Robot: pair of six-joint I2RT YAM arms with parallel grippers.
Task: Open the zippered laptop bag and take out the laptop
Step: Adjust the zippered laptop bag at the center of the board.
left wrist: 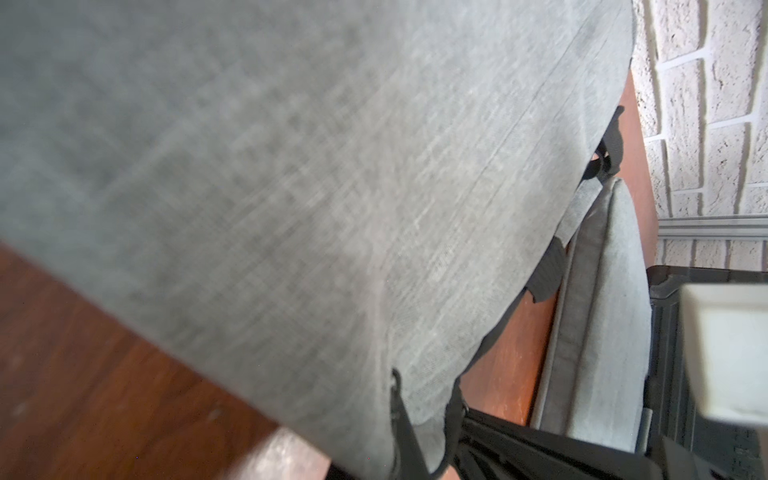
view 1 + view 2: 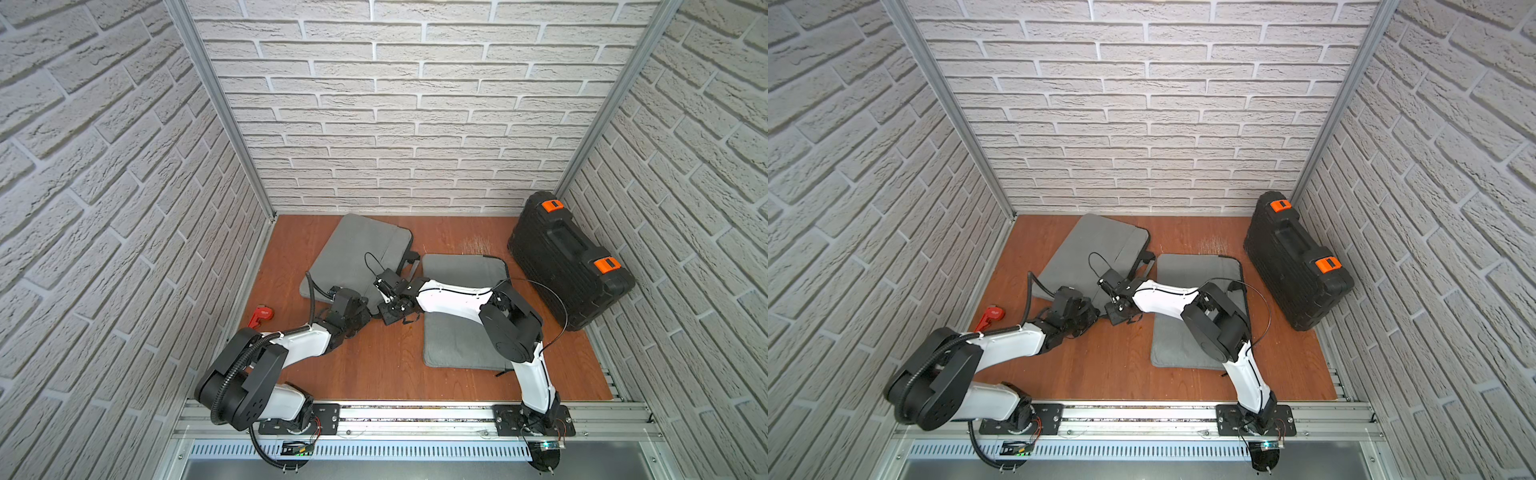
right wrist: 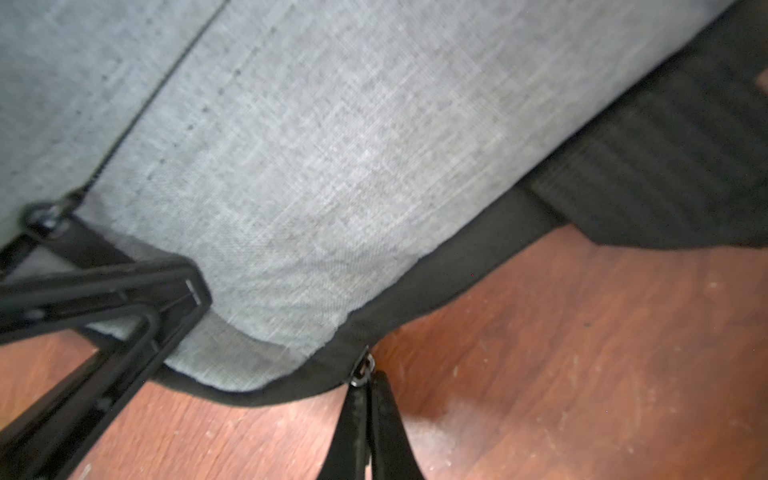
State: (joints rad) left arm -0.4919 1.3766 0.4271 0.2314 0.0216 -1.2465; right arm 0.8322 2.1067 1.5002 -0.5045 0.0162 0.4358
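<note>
The right pincer (image 3: 369,384) pinches the zipper pull (image 3: 362,368) tight, the left pincer (image 1: 424,395) narrow, clamping the laptop bag (image 2: 357,249) corner.

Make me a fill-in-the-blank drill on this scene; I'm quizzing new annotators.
The black case has two ____ latches.
The right gripper is shut on the laptop bag's zipper ____.
The small hand tool on the table is coloured ____.
Missing: orange; pull; red.
</note>
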